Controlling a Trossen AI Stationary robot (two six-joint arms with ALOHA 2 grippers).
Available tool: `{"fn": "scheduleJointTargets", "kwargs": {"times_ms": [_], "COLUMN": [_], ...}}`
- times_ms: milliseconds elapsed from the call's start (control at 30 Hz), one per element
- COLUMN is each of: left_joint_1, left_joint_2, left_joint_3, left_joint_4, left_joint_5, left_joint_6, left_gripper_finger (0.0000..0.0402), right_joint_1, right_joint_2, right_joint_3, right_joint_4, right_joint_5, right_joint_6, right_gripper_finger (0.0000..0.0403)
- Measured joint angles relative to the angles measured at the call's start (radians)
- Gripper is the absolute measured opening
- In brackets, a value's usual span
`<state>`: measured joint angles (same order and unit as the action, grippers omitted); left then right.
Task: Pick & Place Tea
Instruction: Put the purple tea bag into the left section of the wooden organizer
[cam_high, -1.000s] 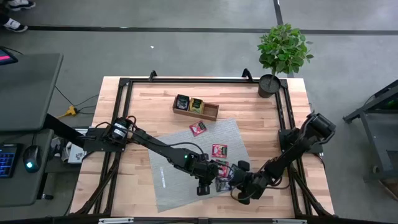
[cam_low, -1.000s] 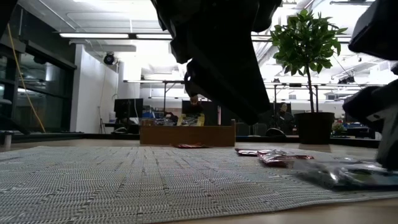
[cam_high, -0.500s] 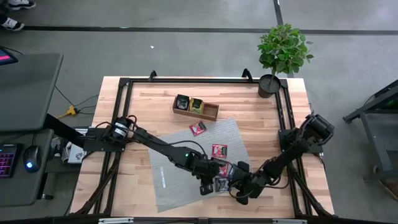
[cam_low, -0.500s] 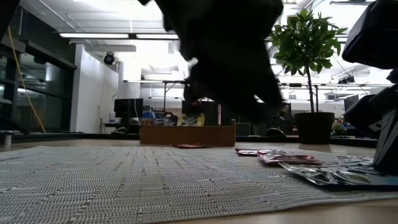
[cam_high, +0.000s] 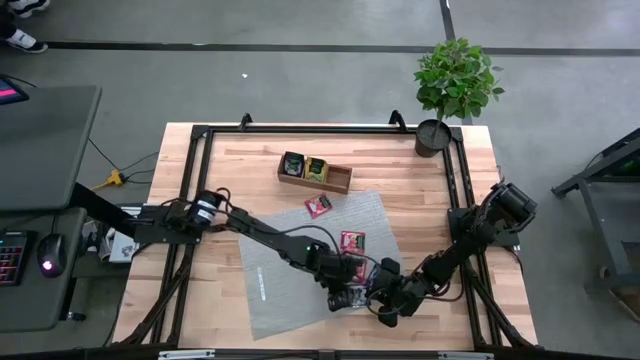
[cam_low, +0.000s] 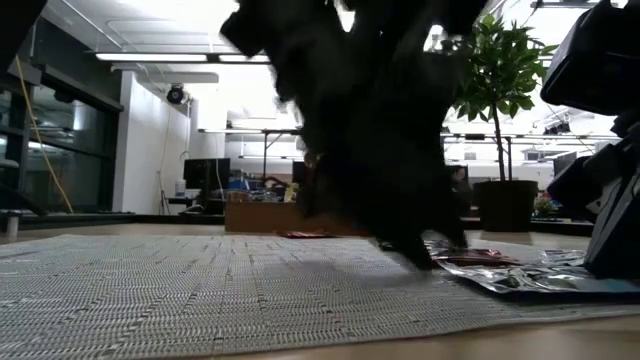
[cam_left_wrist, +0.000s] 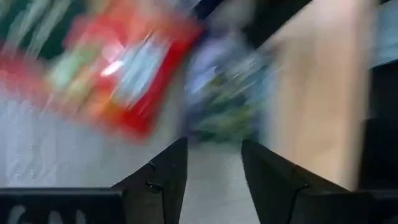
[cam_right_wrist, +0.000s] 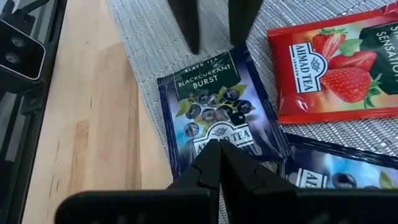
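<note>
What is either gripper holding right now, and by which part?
Nothing. The left gripper hangs open over the blackcurrant sachet with its fingers empty; the right gripper is shut with its tips pressing on that sachet, not gripping it.

The left hand (cam_high: 346, 296) is now lower and nearer the right hand (cam_high: 383, 304), its open fingers (cam_right_wrist: 186, 25) over the dark sachet (cam_right_wrist: 217, 121) (blackcurrant, at the mat's edge).

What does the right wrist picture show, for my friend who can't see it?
A dark blue blackcurrant tea sachet lies at the edge of a grey mat, with the shut right gripper over it. The left gripper stands open at its far end, and a red strawberry sachet lies beside it.
</note>
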<state>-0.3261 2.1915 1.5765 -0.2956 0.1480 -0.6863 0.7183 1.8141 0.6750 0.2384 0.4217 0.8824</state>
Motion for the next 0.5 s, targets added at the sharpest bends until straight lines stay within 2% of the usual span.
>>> {"fn": "scheduleJointTargets", "kwargs": {"times_ms": [333, 500], "left_joint_1": [-0.001, -0.001], "left_joint_2": [0.001, 0.0], "left_joint_3": [0.0, 0.001], "left_joint_4": [-0.029, -0.052], "left_joint_5": [-0.035, -0.029], "left_joint_6": [0.0, 0.006], "left_gripper_finger": [0.0149, 0.015], "right_joint_1": [0.0, 0.015], "right_joint_2": [0.002, 0.049], "right_joint_3": [-0.001, 0.0], "right_joint_4": [-0.003, 0.049], "right_joint_5": [0.055, 0.087], "right_joint_6": [-0.011, 0.012], "right_gripper_finger": [0.0, 0.0]}}
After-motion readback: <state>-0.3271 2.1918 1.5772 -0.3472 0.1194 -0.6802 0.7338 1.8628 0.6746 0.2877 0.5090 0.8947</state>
